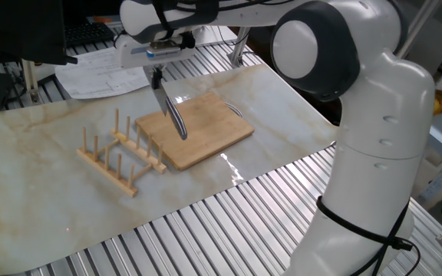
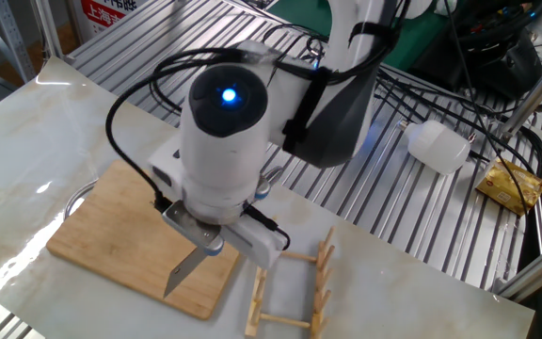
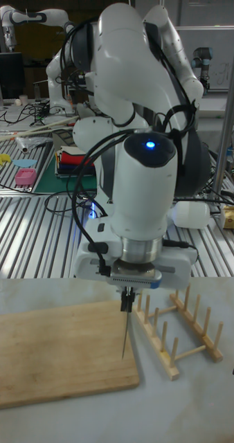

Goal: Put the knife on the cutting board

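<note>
Light-brown cutting board (image 1: 202, 130) — grey knife (image 1: 173, 116) — pale wooden peg rack (image 1: 121, 157), cream marbled table (image 1: 44, 199).

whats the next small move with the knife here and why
Probably lower and tilt it flat. The gripper holds the grey metal knife by its blade, over the light-brown wooden cutting board, beside the wooden peg rack, apparently not resting on it yet.
</note>
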`<move>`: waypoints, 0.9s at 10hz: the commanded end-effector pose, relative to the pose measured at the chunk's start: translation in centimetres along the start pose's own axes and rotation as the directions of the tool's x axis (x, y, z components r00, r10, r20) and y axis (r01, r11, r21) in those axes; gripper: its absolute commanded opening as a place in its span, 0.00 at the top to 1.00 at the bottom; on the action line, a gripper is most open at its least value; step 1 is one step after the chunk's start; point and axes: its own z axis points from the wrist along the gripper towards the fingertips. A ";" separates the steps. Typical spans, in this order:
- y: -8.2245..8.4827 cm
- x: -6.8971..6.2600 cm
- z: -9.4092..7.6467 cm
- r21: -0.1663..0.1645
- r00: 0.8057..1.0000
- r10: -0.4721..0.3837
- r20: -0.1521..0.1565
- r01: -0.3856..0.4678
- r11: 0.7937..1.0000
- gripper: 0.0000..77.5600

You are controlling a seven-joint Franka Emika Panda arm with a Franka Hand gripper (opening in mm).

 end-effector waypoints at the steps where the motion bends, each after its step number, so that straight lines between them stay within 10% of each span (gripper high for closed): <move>1: -0.5 -0.4 0.4 -0.006 1.000 -0.015 0.004 0.015 1.000 0.98; 9: -0.6 -0.4 0.5 -0.033 0.994 0.112 -0.015 -0.112 0.993 0.98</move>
